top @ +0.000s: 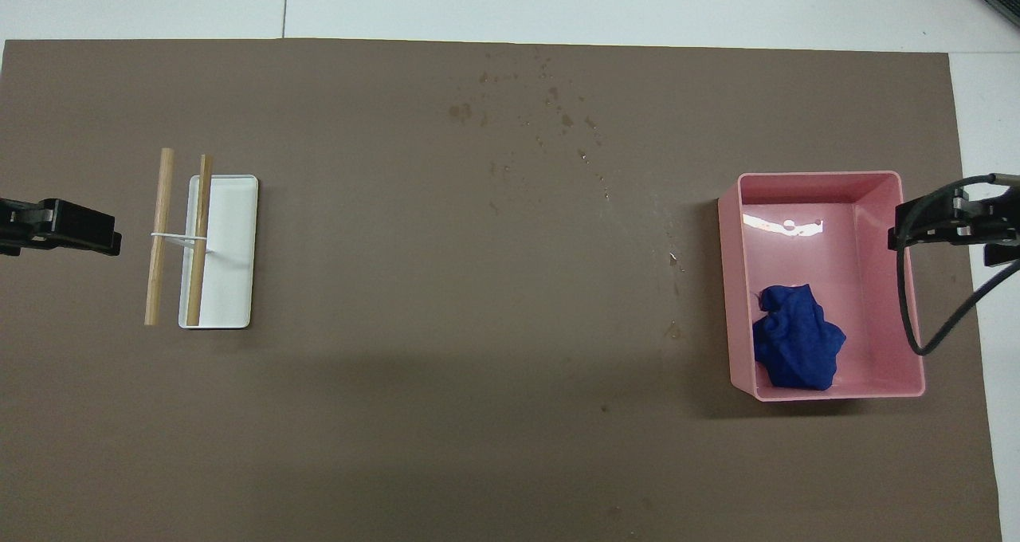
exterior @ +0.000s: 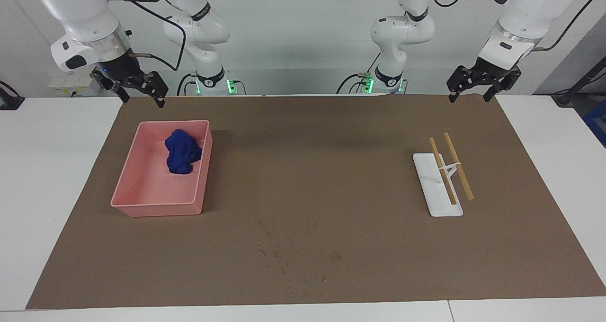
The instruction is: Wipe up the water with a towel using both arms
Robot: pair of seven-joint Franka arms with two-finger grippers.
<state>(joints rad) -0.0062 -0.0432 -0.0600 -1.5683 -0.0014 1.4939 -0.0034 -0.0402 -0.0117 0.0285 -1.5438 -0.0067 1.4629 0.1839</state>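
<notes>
Facing view: left gripper [exterior: 470,96] and right gripper [exterior: 142,97] hung open and empty over the mat's [exterior: 303,123] robot-side edge. Overhead view: crumpled blue towel [top: 797,349] lay in the pink bin's [top: 821,178] robot-side corner; droplets [top: 550,119] clearer here, farther out mid-mat.

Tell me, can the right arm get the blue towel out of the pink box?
Probably yes. The right tool hangs open above the table edge by the pink box, and the blue towel lies uncovered in the box's open top, nothing in between.
</notes>
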